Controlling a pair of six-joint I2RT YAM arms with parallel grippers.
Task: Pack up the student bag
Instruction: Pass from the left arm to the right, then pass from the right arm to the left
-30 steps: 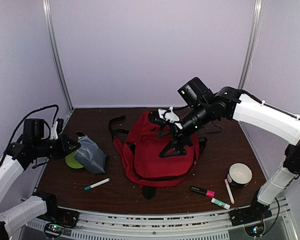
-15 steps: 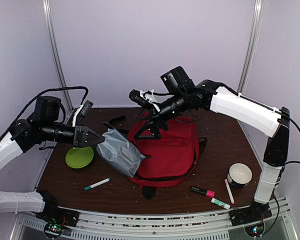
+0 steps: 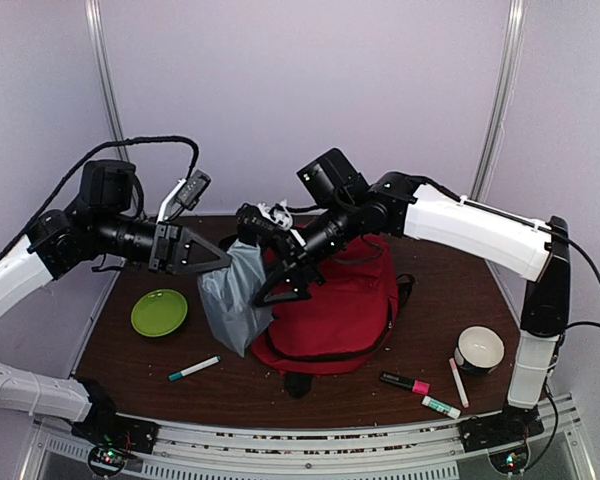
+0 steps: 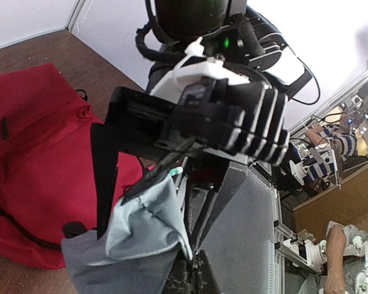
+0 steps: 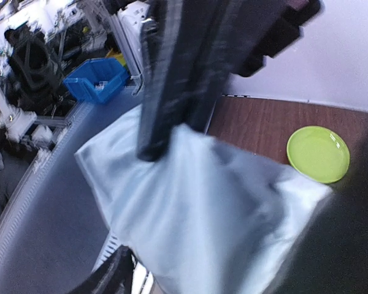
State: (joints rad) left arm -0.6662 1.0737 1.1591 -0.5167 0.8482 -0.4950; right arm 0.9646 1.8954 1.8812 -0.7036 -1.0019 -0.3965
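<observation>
The student bag (image 3: 335,305) is a big red backpack lying on the table's middle, also at the left of the left wrist view (image 4: 37,141). My left gripper (image 3: 224,262) (image 4: 196,271) is shut on the top edge of a grey zip pouch (image 3: 232,305) (image 4: 132,245), which hangs in the air just left of the bag. My right gripper (image 3: 262,258) (image 5: 214,263) reaches over the bag. Its jaws stand open with the pouch (image 5: 202,208) between them; whether they touch it I cannot tell.
A green plate (image 3: 159,312) (image 5: 318,153) and a green marker (image 3: 194,368) lie at the front left. A white bowl (image 3: 479,348), a pink highlighter (image 3: 405,382), a white pen (image 3: 459,382) and a green-white marker (image 3: 441,406) lie at the front right.
My left gripper lifted the pouch off the table and carried it right toward the bag. My right arm swung left off the bag, and its jaws now stand around the pouch.
</observation>
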